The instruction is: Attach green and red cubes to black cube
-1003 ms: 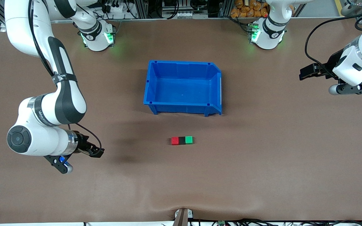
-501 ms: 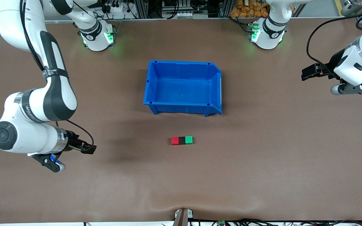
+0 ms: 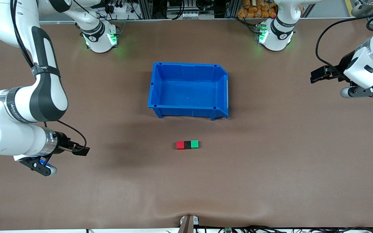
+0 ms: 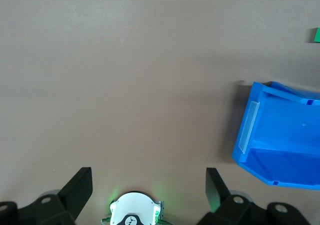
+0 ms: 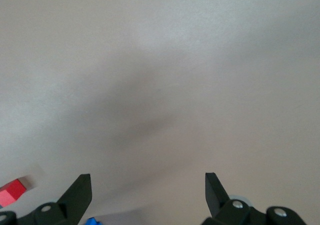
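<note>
Centrally, smooth red cube [image 3: 180,145], matte black cube [image 3: 187,144], green cube [image 3: 194,144] joined; both grippers' fingers released.

Surface [image 3: 270,181]: bin [image 3: 188,111] at mid-table. Row of three cubes nearer the front camera than the bin, apart from it, cubes touching: red cube [image 3: 180,145] toward the right arm's end, black cube [image 3: 187,144] between, green cube [image 3: 194,144] toward the left arm's end. Right end effector [image 3: 82,150] over the right arm's end; left end effector [image 3: 317,75] over the left arm's end; both well apart from the cubes.

Both grippers [image 3: 81,149] [image 3: 317,76] wide apart, empty
</note>
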Controlling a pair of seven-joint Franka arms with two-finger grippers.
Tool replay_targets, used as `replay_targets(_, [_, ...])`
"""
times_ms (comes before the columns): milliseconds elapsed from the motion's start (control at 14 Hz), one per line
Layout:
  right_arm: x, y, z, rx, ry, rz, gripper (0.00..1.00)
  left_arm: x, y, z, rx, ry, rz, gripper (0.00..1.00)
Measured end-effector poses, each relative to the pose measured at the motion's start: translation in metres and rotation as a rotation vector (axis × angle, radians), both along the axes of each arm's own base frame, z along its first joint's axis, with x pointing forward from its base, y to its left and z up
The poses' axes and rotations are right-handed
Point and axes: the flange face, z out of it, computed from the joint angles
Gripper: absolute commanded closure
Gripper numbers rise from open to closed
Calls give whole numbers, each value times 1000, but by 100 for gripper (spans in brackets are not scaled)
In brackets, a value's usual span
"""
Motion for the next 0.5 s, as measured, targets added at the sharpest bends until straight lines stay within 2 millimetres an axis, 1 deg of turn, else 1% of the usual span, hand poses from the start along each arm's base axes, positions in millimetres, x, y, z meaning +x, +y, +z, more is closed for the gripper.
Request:
replay_targets(287, [0,-18,8,9,-12,49,0,0,-1,-1,0,1,-1,0])
replay_targets(501, [-2,-27,17,7,-14,75,0,0,-1,-1,0,1,-1,0])
